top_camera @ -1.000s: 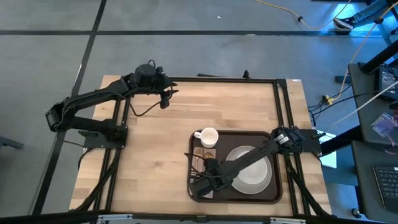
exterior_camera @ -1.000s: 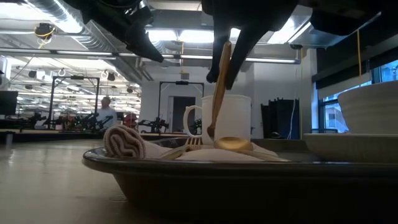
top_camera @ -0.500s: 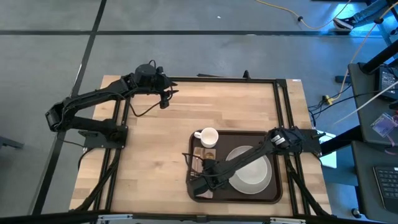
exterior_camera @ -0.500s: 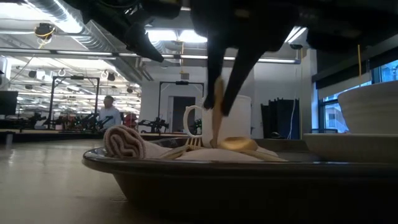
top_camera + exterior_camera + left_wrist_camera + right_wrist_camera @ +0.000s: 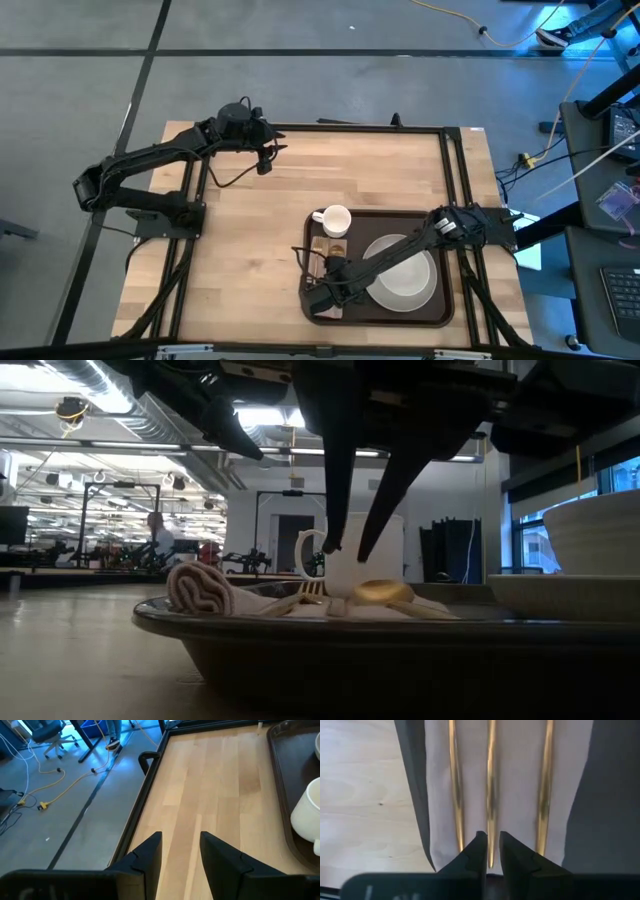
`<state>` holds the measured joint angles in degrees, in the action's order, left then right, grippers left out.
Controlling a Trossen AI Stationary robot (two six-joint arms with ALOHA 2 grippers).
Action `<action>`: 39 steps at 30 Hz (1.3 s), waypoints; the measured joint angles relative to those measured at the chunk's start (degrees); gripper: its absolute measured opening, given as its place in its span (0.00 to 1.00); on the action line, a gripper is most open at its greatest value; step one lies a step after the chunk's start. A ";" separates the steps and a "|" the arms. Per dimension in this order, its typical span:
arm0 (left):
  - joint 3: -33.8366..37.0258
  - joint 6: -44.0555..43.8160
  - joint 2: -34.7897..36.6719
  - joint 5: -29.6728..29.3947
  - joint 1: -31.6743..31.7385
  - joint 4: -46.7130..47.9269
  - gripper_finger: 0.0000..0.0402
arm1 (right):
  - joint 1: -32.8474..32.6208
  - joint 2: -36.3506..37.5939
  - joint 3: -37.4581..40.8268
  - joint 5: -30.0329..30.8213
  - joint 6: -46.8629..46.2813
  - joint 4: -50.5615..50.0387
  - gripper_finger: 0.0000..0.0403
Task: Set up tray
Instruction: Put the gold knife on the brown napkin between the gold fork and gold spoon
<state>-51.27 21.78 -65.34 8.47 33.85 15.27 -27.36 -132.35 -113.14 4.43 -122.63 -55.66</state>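
Note:
The dark brown tray (image 5: 446,250) sits at the table's near right and carries a white plate (image 5: 405,280), a white mug (image 5: 335,220) and a tan napkin (image 5: 515,780). Three gold utensils lie side by side on the napkin: left (image 5: 454,785), middle (image 5: 491,785) and right (image 5: 546,785). My right gripper (image 5: 490,837) hangs low over the napkin, slightly open. Its fingers stand on either side of the middle utensil's handle end. The spoon's bowl (image 5: 375,592) rests flat on the napkin. My left gripper (image 5: 268,160) waits open above the table's far left.
The mug (image 5: 365,550) stands just behind my right gripper (image 5: 348,550), and the plate (image 5: 590,560) rises to its right in the low view. A rolled fold of cloth (image 5: 200,590) lies at the tray's near end. Bare wood (image 5: 240,250) lies left of the tray.
My right gripper sank toward the napkin, laying the gold knife down. The knife went from standing on its tip to lying flat. The fingers then spread apart and let go of its handle.

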 joint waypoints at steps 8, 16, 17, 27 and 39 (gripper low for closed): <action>0.00 0.00 0.00 0.00 0.00 0.00 0.32 | 0.21 0.00 0.02 0.15 -0.17 0.20 0.14; 0.00 0.00 0.00 0.07 0.00 0.00 0.32 | 0.20 0.00 -0.83 0.02 1.93 -0.83 0.14; 0.00 0.00 0.00 0.09 0.00 0.06 0.32 | 0.21 0.00 -1.22 0.02 2.40 -0.82 0.14; 0.00 -0.17 0.00 0.22 0.00 4.09 0.32 | 0.21 0.04 -9.45 -1.09 8.36 -15.86 0.14; 0.00 -2.52 0.09 6.29 -0.02 8.31 0.32 | 0.56 0.22 -18.19 -2.66 19.32 -32.92 0.14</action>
<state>-51.27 19.26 -65.25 14.76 33.82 23.57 -26.80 -132.14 -131.33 1.76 -103.31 -88.58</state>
